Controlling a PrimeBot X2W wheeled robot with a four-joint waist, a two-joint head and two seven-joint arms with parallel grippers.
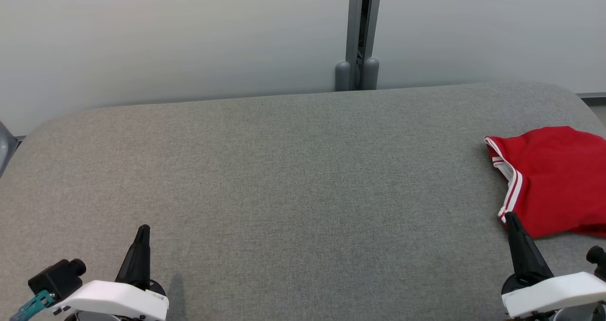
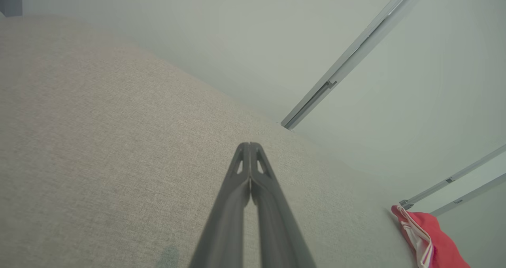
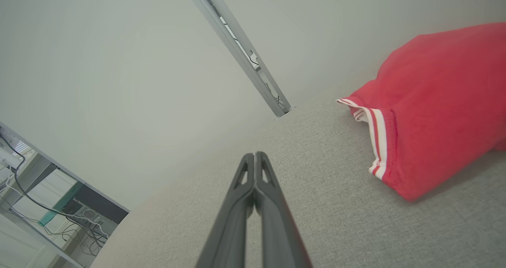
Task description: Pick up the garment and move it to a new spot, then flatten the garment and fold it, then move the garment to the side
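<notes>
A wide desk (image 1: 284,169) covered in grey woven fabric, with rounded far corners, stands against a pale wall (image 1: 165,37). A grey metal post (image 1: 362,27) runs up the wall behind the middle of the desk.

A red garment (image 1: 558,179) lies on the desk at its far right side, bunched into a soft, thick heap rather than spread flat. A band of white trim with red stripes (image 1: 513,188) runs along its left edge. The right part of the garment is cut off by the edge of the head view.

The left pincer (image 1: 143,228) sits low at the near left of the desk, well apart from the garment. Its two dark fingers are pressed together from the middle to the tips and hold nothing.

The right pincer (image 1: 510,216) sits at the near right, its tip near the garment's near left corner. The right wrist view shows bare desk between the two. Its fingers are likewise closed tip to tip and empty.
</notes>
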